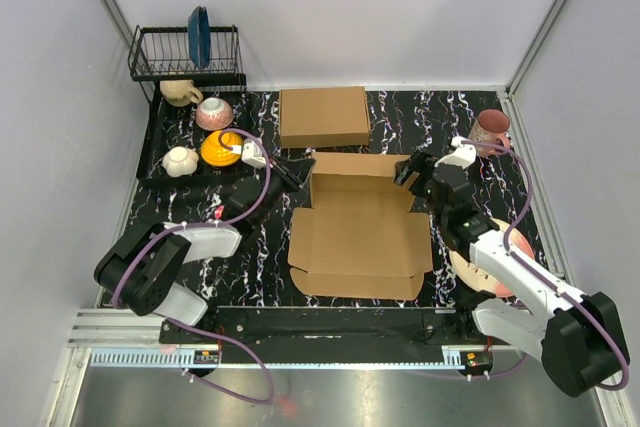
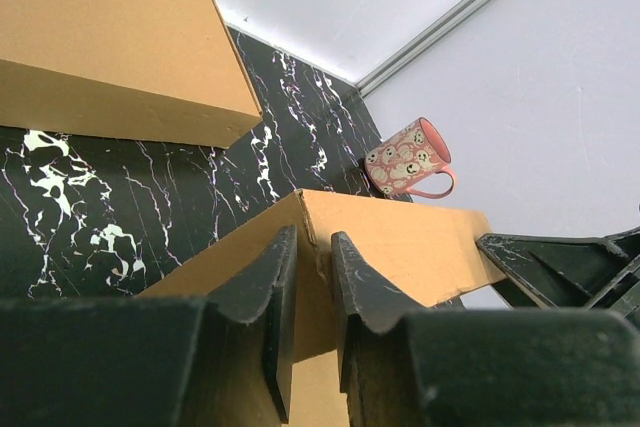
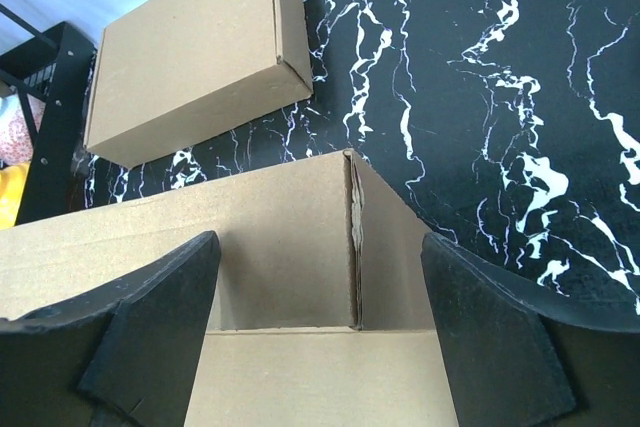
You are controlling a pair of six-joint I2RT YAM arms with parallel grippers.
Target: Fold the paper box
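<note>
The paper box (image 1: 360, 237) is plain brown. The bench (image 1: 440, 117) is black, veined white like marble. The mug (image 1: 490, 129) at its far right corner is pink, pale-printed.

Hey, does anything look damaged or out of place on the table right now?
Only one small thing: on the paper box, the raised far-right corner seam looks frayed and slightly gapped. It sits between the fingers of the open right pincer. Nothing else stands out.
</note>
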